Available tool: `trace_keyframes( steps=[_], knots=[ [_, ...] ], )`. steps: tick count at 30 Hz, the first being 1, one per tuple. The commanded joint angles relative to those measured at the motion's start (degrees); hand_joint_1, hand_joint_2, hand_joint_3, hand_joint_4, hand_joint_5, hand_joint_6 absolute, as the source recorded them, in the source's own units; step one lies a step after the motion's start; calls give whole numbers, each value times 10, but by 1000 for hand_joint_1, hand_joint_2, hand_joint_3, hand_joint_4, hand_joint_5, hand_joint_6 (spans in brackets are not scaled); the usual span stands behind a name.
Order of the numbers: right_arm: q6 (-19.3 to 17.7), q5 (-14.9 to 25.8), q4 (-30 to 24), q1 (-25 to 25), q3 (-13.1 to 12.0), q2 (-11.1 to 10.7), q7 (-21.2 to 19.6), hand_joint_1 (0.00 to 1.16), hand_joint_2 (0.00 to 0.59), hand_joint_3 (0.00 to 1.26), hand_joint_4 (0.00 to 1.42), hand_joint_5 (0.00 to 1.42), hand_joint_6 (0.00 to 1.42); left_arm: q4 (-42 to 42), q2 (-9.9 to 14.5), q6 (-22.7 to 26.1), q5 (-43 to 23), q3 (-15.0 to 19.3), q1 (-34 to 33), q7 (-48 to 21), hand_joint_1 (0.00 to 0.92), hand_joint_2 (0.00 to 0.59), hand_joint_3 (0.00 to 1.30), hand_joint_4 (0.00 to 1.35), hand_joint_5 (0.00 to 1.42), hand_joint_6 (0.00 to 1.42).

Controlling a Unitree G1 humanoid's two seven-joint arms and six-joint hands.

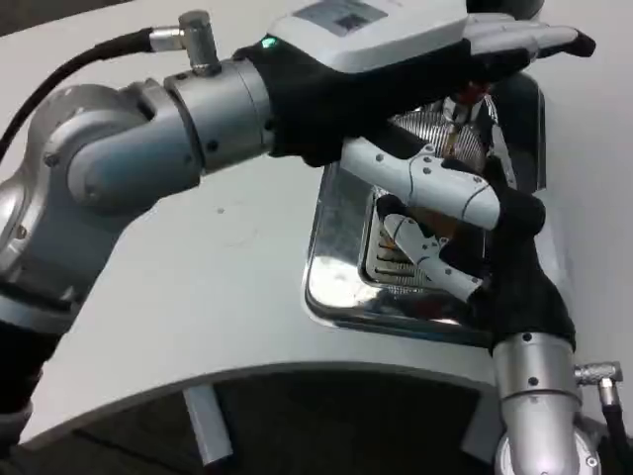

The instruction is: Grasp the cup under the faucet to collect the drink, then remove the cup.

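The step in hand is judged to be the collecting one: both hands are gathered over the chrome drip tray [336, 277] of the drink dispenser, which stands on the white table [198, 297]. The left hand [396, 59] is stretched across the top of the machine, its fingers [534, 40] extended flat toward the far side; no object can be made out in them, though what lies under the palm is hidden. The right hand [445, 228] is raised from below, with its fingers [425, 178] above the slotted grate [391, 262]. Whether they are gripping the cup cannot be told, since the space between them is partly covered.

The cup itself cannot be distinguished with confidence. A small reddish-and-pale part [465, 104], possibly the faucet, is glimpsed just beyond the right fingers and below the left fingers; the cup is presumed to sit under it, behind the right fingers, over the tray. Its long axis and the way its mouth points therefore cannot be stated from what is shown; upright, mouth toward the faucet, would be expected if liquid is to be caught.

The next move is judged to call for the cup to be held steady and level under the spout, then drawn toward the near edge without tilting.
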Motion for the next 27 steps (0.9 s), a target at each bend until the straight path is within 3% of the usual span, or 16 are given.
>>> trace_keyframes(
  steps=[1, 27],
  knots=[
    [-15, 6, 10, 6, 9, 9, -5, 693, 248, 73, 83, 118, 162, 7, 25, 10, 23, -14, 37, -36, 0, 72, 108, 3, 59, 184],
    [-9, -32, 17, 1, 24, 31, -67, 759, 251, 200, 217, 233, 273, -20, 42, 8, 23, -3, 55, -32, 0, 45, 89, 9, 73, 191]
  ],
)
